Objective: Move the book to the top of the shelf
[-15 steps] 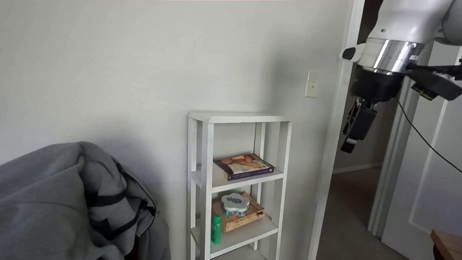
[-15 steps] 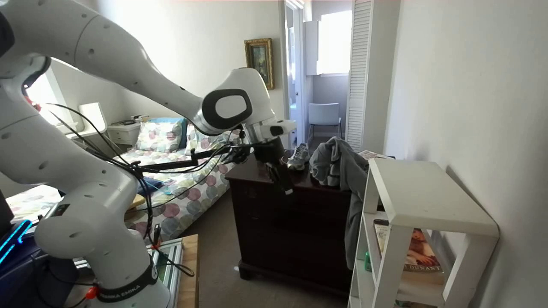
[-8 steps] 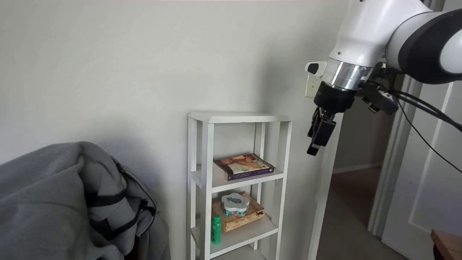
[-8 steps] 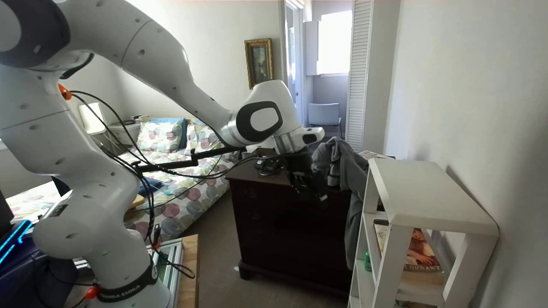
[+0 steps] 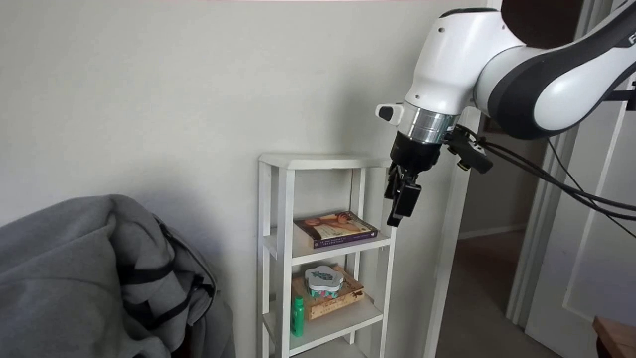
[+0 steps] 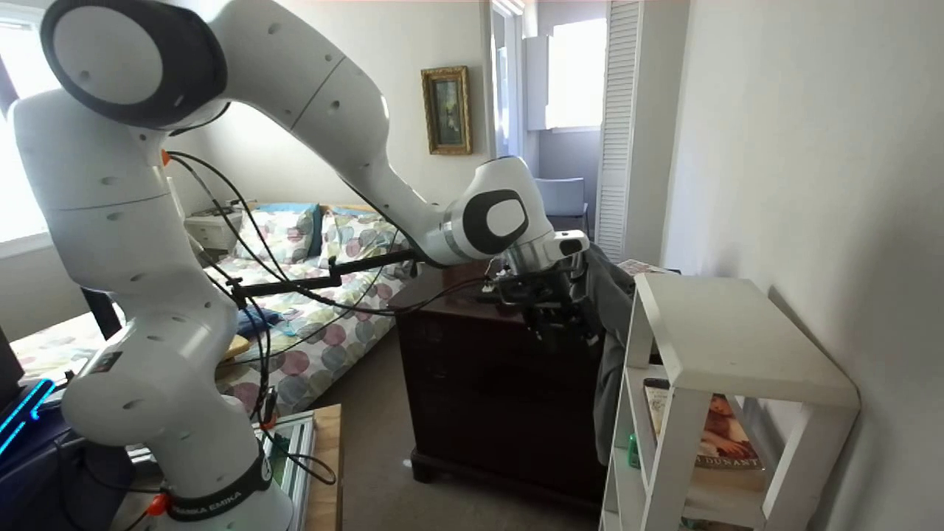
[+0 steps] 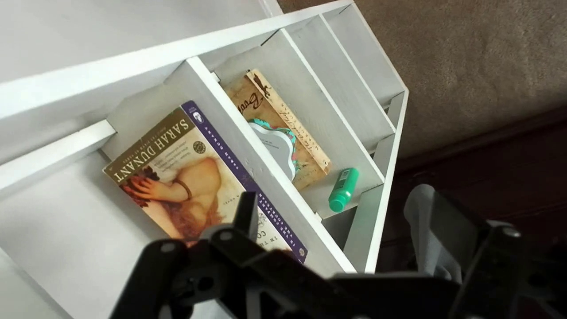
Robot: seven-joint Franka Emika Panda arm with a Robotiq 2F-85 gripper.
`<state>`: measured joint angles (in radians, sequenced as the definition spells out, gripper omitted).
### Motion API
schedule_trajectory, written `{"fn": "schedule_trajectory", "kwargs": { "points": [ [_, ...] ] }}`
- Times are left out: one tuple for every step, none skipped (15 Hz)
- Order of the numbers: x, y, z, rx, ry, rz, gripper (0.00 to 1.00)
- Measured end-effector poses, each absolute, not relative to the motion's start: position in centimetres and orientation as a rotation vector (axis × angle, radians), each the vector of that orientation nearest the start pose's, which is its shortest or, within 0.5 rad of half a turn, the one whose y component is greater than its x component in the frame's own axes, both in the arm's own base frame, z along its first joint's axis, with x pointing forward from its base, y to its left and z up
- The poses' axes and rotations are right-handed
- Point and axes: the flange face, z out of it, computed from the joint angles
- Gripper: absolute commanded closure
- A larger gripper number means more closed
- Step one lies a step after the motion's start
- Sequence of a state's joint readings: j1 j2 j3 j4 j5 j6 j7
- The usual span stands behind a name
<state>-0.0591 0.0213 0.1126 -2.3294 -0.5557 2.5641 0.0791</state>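
Wrist view; book point(image 7: 199, 177); purple spine, pictured cover; flat on shelf point(image 7: 302, 208)

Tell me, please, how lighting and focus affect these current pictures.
In the wrist view, the gripper fingers look out of focus, though the book shows readable lettering; in an exterior view, the far window is blown out and the dark dresser shows little detail; in an exterior view, a soft shadow marks the wall.

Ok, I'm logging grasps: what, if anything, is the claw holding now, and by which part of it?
Nothing is held: the claw stands open, and the book lies on the shelf, below its top.
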Motion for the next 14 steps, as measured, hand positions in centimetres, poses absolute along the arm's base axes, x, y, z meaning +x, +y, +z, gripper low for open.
{"fn": "schedule_trajectory", "kwargs": {
  "points": [
    [53.2, 4.1, 34.4, -3.376, -0.737, -0.396, 0.00],
    [53.7, 4.5, 33.9, -3.376, -0.763, -0.391, 0.00],
    [54.1, 4.9, 33.4, -3.378, -0.790, -0.387, 0.00],
    [54.4, 5.3, 32.8, -3.386, -0.813, -0.385, 0.00],
    [54.7, 5.6, 32.3, -3.406, -0.829, -0.390, 0.00],
    [55.0, 5.7, 31.9, -3.432, -0.832, -0.402, 0.00],
    [55.3, 5.9, 31.4, -3.456, -0.826, -0.422, 0.00],
    [55.5, 6.0, 31.0, -3.477, -0.811, -0.444, 0.00],
    [55.7, 6.1, 30.6, -3.494, -0.791, -0.462, 0.00],
    [55.8, 6.2, 30.3, -3.505, -0.775, -0.475, 0.00],
    [56.0, 6.2, 30.2, -3.509, -0.767, -0.479, 0.00],
    [56.1, 6.3, 30.1, -3.510, -0.761, -0.481, 0.00],
    [56.2, 6.3, 30.2, -3.511, -0.758, -0.484, 0.00],
    [56.2, 6.2, 30.2, -3.512, -0.756, -0.486, 0.00]
  ]
}}
